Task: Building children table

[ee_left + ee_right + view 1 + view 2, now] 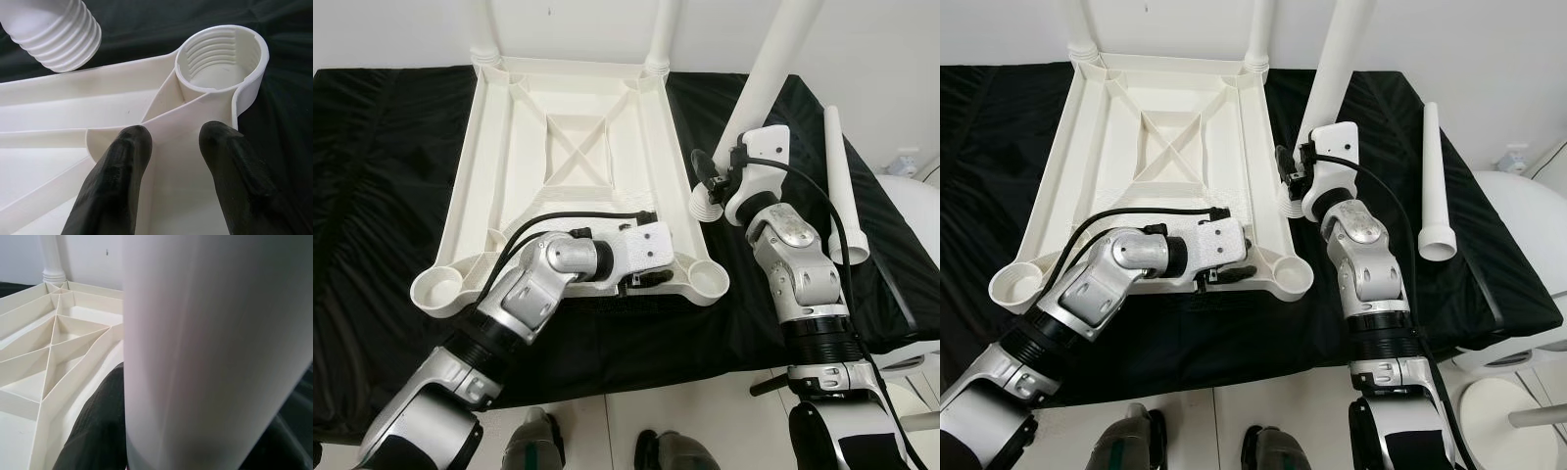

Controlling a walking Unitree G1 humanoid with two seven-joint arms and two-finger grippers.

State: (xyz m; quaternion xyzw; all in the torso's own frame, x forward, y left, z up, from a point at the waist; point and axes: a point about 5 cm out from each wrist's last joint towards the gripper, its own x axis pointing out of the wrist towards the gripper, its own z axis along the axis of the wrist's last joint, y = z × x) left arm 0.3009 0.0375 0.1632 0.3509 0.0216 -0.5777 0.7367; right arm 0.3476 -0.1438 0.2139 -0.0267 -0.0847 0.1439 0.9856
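- Landmark: upturned tabletop (pixel 578 166), lying underside up on the cloth-covered surface (pixel 372 176).
- Two legs (pixel 664 34) already stand in its far corner sockets, upright.
- Its near left socket (pixel 436 290) and near right socket (pixel 710 279) hold nothing.
- Left tool (pixel 646 279) sits on the tabletop's near edge, just left of the near right socket, fingers (pixel 122 166) astride a rib there.
- Right tool (pixel 713 181) is just right of the tabletop, gripping a tilted leg (pixel 773 69); its threaded end is beside the right rim, behind the near right socket.
- A loose leg (pixel 842 186) lies on the surface, well right of the tabletop.
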